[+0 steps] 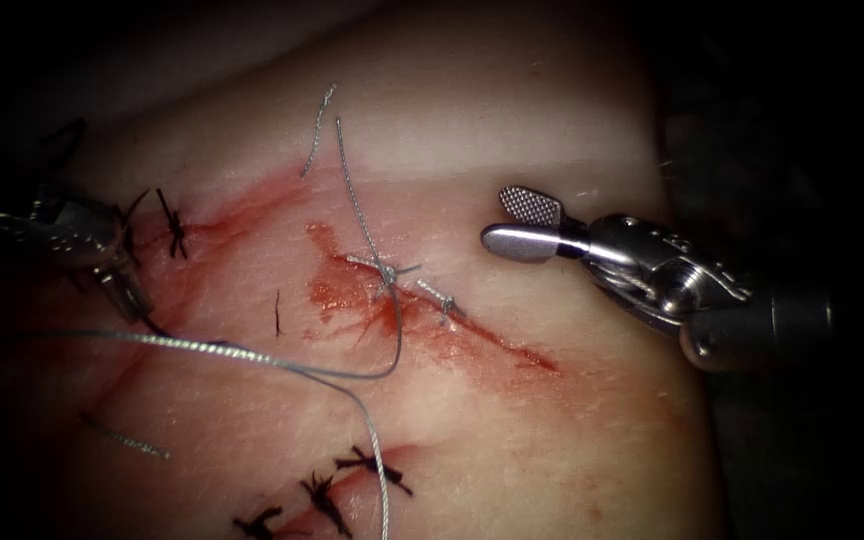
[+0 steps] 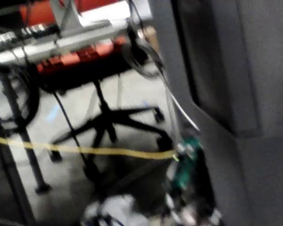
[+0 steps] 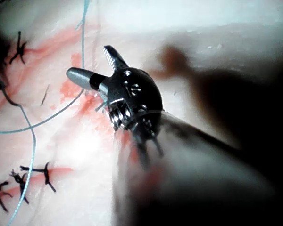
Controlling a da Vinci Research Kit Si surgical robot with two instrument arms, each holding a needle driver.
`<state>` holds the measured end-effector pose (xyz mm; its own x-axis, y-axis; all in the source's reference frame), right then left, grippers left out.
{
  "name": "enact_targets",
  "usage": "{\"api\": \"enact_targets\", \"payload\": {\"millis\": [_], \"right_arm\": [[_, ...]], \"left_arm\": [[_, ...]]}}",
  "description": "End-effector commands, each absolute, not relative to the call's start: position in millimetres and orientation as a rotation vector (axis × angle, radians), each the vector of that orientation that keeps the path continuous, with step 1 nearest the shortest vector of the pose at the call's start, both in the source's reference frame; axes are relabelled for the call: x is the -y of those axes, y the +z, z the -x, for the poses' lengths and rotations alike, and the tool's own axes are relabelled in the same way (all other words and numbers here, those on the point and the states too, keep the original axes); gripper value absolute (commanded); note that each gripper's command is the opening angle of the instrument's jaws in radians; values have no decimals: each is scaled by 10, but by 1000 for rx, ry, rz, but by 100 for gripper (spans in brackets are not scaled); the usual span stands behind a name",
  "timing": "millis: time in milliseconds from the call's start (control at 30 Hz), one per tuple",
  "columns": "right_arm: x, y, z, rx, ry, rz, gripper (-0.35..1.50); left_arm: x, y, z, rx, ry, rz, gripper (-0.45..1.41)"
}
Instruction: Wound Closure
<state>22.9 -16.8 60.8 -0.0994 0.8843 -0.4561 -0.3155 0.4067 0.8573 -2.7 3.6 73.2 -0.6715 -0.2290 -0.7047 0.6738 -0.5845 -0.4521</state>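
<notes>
Two tools work over the tissue (image 1: 512,420), whose cut (image 1: 432,300) runs slantwise and is smeared with red fluid (image 1: 352,295). Right of the cut, the right tool (image 1: 515,222) hovers with jaws spread wide, holding nothing. At the left edge, the left tool (image 1: 127,290) meets the thread (image 1: 252,355); whether its jaws grip cannot be told. That thread curves over a knot (image 1: 385,270) on the cut. Dark stitches (image 1: 322,495) lie lower down.

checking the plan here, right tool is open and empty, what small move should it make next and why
Probably ease the right tool left toward the free thread end reaching up past the knot. Its jaws are open and hold nothing, to the right of the cut, and the long thread lies slack toward the left tool.
</notes>
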Motion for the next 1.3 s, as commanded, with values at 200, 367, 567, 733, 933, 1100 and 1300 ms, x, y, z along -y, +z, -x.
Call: {"api": "enact_targets", "payload": {"millis": [200, 367, 567, 733, 933, 1100, 1300], "right_arm": [[160, 599, -237, -1292, 1127, -589, 142], [151, 588, -238, -1289, 1153, -582, 142], [145, 580, -238, -1284, 1173, -577, 140], [143, 577, -238, -1283, 1181, -573, 140], [142, 573, -239, -1282, 1190, -570, 140], [140, 570, -240, -1281, 1194, -571, 140], [137, 564, -242, -1279, 1207, -568, 138]], "left_arm": [[-55, 714, 53, -904, -2350, -865, -45], [-75, 694, 67, -780, -2471, -818, -45], [-101, 676, 66, -530, -2716, -650, -45], [-117, 662, 53, -355, -3402, -309, -45], [-148, 646, 48, -115, -3500, -33, -45], [-161, 649, 34, -36, -3787, -16, -45], [-154, 662, 50, 16, -3710, 169, -45]]}}
